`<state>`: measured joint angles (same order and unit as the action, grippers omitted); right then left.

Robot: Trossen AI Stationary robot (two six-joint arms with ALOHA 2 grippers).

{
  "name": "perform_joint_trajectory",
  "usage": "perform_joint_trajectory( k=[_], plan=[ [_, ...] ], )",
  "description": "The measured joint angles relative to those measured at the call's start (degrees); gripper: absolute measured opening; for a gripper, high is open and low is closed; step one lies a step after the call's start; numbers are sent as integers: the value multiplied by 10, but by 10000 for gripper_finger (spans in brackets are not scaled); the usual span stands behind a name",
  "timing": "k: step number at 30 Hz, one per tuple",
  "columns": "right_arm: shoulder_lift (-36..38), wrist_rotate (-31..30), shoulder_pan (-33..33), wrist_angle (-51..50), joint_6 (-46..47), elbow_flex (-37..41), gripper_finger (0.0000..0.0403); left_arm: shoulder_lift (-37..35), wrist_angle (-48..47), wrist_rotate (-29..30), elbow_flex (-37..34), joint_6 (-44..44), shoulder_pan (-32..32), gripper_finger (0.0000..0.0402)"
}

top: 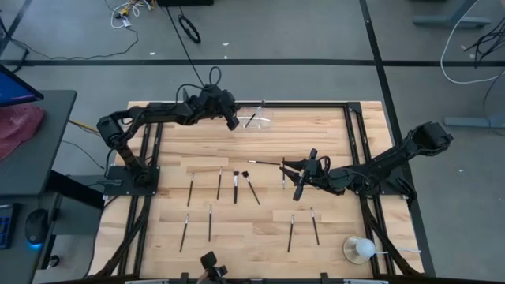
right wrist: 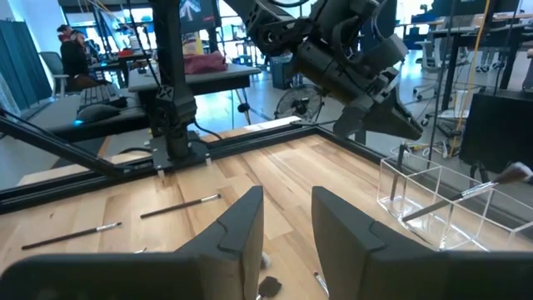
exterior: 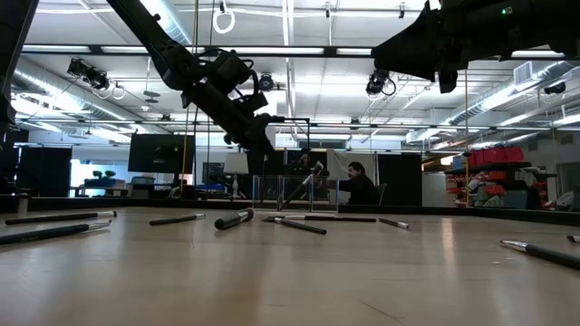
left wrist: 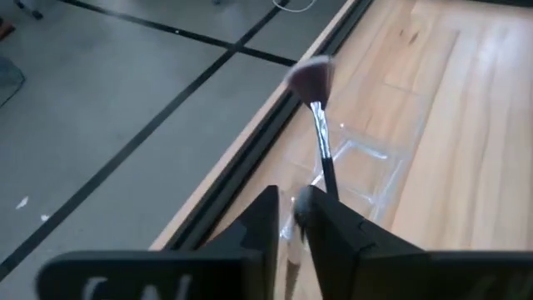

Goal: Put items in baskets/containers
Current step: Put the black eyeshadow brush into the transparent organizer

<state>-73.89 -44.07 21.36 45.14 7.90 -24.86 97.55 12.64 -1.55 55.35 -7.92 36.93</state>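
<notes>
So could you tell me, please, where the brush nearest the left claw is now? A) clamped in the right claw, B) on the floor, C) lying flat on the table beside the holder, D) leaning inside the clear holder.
D: the right wrist view shows the brush leaning inside the clear holder, with the left claw just above it.

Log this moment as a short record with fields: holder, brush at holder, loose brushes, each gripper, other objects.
holder: clear plastic holder at the table's far edge
brush at holder: one brush leaning inside, bristles up over the rim
loose brushes: about ten brushes lying flat across the wooden table
left gripper: left gripper just beside the holder, fingers slightly apart around the brush handle
right gripper: right gripper open, empty, raised over mid-table
other objects: white round object at the near right corner
</notes>
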Motion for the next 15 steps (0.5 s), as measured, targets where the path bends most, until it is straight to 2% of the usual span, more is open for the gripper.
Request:
perform_joint_trajectory(
  k=[9,15],
  plan=[
    [0,0,-2,-14,7,0,104,7,0,9,45,2,0,164],
    [0,0,-3,-40,29,0,104,5,-28,53,84,-12,-3,193]
  ],
)
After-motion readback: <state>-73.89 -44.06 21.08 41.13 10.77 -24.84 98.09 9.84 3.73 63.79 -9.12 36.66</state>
